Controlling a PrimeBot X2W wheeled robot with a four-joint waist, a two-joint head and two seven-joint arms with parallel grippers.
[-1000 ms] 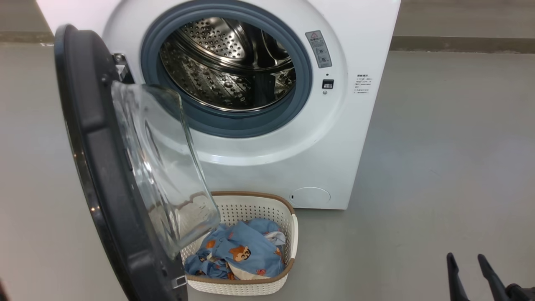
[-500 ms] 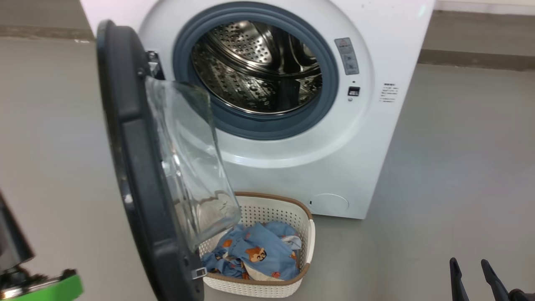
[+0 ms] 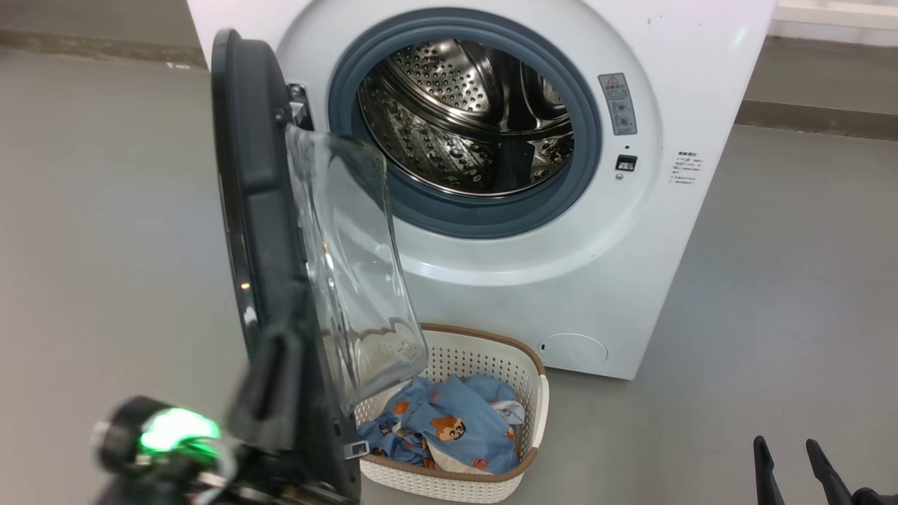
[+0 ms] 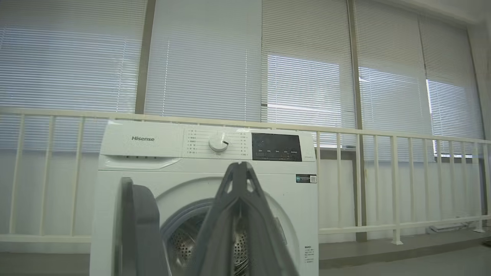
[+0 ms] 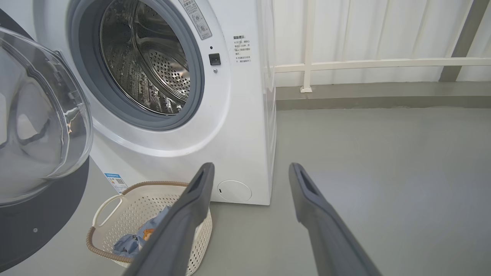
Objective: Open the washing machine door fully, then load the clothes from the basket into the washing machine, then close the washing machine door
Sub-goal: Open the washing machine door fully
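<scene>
The white washing machine (image 3: pixel 596 280) stands with its steel drum (image 3: pixel 470 119) exposed. The washing machine door (image 3: pixel 259 210) hangs open to the left, edge-on, its glass bowl (image 3: pixel 351 259) bulging toward the machine. On the floor below sits the basket (image 3: pixel 537 407) holding the blue bear-print clothes (image 3: pixel 449 428). My left gripper (image 3: pixel 270 379), blurred, rises at the lower left in front of the door's lower rim; whether it touches the door I cannot tell. In the left wrist view its fingers (image 4: pixel 239 180) are shut and empty. My right gripper (image 3: pixel 789 456) stands open, right of the basket (image 5: pixel 111 214).
Grey floor (image 3: pixel 772 280) lies open to the right of the machine and left of the door. A white railing (image 5: pixel 364 63) and blinds run behind the machine. A green light (image 3: pixel 175 428) glows on my left wrist.
The camera has turned, so the whole picture has slid to the right. My left arm has risen into the lower left, up to the door's lower rim. The right gripper keeps its place.
</scene>
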